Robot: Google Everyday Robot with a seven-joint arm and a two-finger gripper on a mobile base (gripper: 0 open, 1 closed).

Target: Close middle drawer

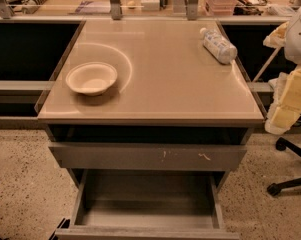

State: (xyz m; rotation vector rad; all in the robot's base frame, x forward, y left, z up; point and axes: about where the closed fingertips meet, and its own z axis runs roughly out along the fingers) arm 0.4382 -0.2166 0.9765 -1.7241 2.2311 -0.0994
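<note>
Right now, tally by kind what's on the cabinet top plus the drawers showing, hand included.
White bowl: 1
Plastic bottle: 1
Drawers showing: 2, the scratched front and the open middle drawer
Robot hand: 1, at the right edge
Total: 5

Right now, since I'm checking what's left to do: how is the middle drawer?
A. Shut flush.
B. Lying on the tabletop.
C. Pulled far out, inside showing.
C: the middle drawer sticks far out under the scratched drawer front, its grey inside exposed; the gripper is in view at the right edge.
</note>
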